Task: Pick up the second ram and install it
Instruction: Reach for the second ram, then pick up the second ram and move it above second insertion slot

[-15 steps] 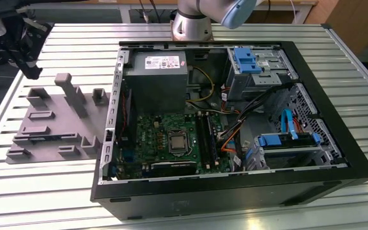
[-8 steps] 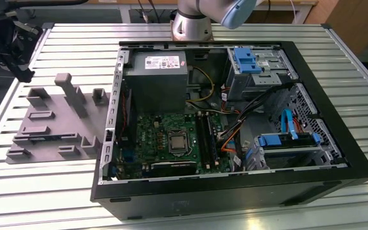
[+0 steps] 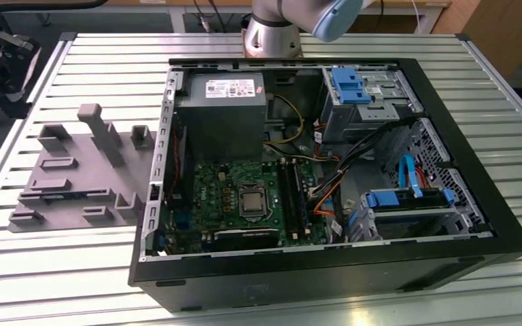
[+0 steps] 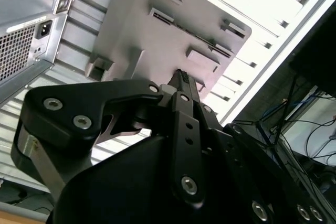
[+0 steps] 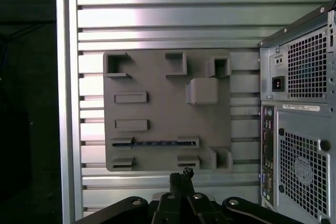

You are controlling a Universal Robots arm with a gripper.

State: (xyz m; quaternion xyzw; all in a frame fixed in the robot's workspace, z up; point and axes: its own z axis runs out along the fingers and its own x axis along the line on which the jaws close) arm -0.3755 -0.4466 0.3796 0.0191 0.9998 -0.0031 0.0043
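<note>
- The gripper (image 5: 181,174) hangs over the holder tray (image 5: 157,85), fingers pressed together with nothing between them.
- In the first wrist view, the second ram (image 5: 155,142) stands on edge in a tray slot near the fingertips.
- The tray lies at the exterior view's left, beside the open computer case (image 3: 334,275).
- The ram is probably light, stiff and fragile. It is best pinched mid-length across its flat faces.

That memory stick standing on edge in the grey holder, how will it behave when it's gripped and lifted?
The second ram looks like a thin flat board, so probably stiff and light. Held on edge between blocks of the grey holder, it likely lifts straight up but could bind if tilted.
</note>
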